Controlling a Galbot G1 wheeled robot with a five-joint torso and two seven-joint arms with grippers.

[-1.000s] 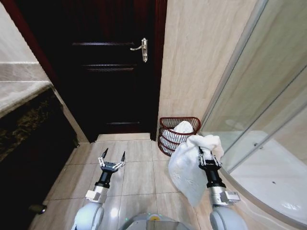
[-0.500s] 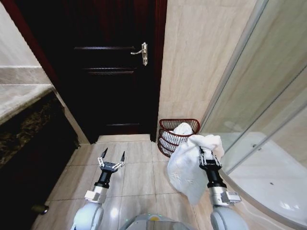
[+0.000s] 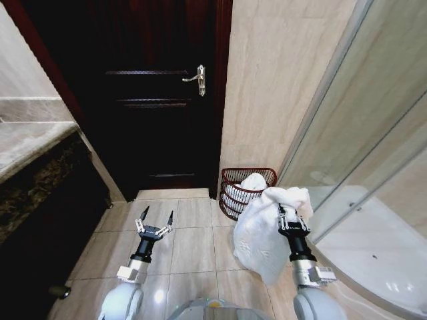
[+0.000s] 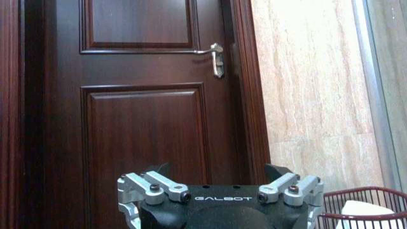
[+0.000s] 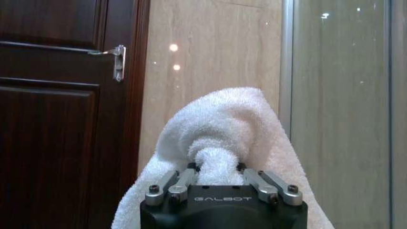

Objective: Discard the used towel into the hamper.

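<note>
Camera has tilted up slightly since a second ago; my pose is unchanged. Right fingers (image 3: 291, 217) clamped on a bunched fold of the towel (image 3: 261, 240), which hangs slack, just near of the hamper (image 3: 247, 191) at the far wall. Soft, light, shapeless, so a bunch grip suits. Left fingers (image 3: 155, 222) spread apart, idle over floor tiles.

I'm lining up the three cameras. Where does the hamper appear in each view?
Head view: the hamper stands on the floor against the beige wall, right of the door, beyond the towel.
Left wrist view: its red rim is in the lower right corner.
Right wrist view: not in it.
Shared landmark: the door handle.
</note>
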